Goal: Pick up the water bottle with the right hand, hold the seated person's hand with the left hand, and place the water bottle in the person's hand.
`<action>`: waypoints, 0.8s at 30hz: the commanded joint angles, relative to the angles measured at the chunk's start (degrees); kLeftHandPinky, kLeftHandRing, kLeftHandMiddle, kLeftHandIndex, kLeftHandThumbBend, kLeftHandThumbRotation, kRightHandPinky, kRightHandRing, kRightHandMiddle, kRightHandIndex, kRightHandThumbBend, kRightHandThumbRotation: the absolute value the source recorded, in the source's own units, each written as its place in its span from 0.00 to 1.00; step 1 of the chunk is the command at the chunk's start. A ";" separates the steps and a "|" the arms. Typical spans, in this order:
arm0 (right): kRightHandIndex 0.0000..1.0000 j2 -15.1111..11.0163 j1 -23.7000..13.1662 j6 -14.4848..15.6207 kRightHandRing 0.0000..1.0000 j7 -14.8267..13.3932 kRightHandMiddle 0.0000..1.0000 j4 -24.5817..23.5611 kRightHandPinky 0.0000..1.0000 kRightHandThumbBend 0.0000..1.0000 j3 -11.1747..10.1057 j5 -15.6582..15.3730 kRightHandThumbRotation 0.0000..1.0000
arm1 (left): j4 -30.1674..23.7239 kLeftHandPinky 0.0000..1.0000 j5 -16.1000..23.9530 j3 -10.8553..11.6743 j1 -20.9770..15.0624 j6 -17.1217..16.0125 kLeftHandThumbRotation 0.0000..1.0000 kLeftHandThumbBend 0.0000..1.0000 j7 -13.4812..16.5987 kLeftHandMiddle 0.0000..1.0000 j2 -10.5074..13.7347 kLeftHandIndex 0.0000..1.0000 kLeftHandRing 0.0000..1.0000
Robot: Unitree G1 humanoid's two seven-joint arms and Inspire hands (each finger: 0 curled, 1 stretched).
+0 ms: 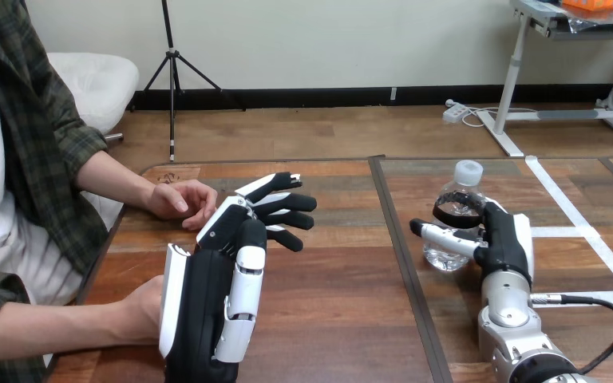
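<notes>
- At the near left, the person's near hand (139, 309) sits half hidden behind the left hand (222, 275), fingers straight, released.
- Rightward, the right hand (506, 241) clasps the one water bottle (446, 256) on the table (343, 319).
- Beyond, the person's second hand (182, 201) rests.

Colour log, head view.
I note the water bottle (444, 257) as clear with a white cap (468, 170). The left robot hand (207, 307) and right robot hand (504, 243) are black with white shells and black-and-white banding. The bench (343, 319) is brown wood-grain planks with dark seams and white tape (567, 231) lines at right.
</notes>
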 commanded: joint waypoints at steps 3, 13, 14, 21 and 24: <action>0.84 -0.02 -5.39 -1.68 0.82 -0.93 0.85 0.08 0.80 0.77 1.25 -1.79 0.00 | -0.53 0.47 0.98 -0.99 3.00 -0.58 0.99 0.20 0.81 0.64 -1.96 0.71 0.59; 0.81 0.23 -5.92 -1.18 0.77 -2.08 0.82 0.15 0.76 0.77 1.88 -2.70 0.00 | -0.13 0.47 0.69 -1.37 3.11 -0.84 0.98 0.20 1.11 0.64 -2.02 0.71 0.58; 0.80 0.20 -5.93 -1.19 0.76 -2.19 0.82 0.16 0.75 0.77 2.00 -2.83 0.00 | -0.13 0.47 0.73 -1.40 3.14 -0.84 0.98 0.20 1.14 0.64 -2.03 0.71 0.58; 0.75 0.22 -6.25 -1.29 0.68 -3.18 0.75 0.32 0.63 0.78 1.85 -3.30 0.00 | -0.22 0.47 0.42 -1.55 3.31 -0.94 0.98 0.19 1.14 0.64 -2.01 0.71 0.59; 0.71 0.21 -6.47 -0.98 0.64 -3.64 0.71 0.42 0.58 0.79 1.86 -3.48 0.00 | -0.42 0.47 0.34 -1.60 3.48 -0.81 0.98 0.19 1.21 0.64 -2.13 0.71 0.59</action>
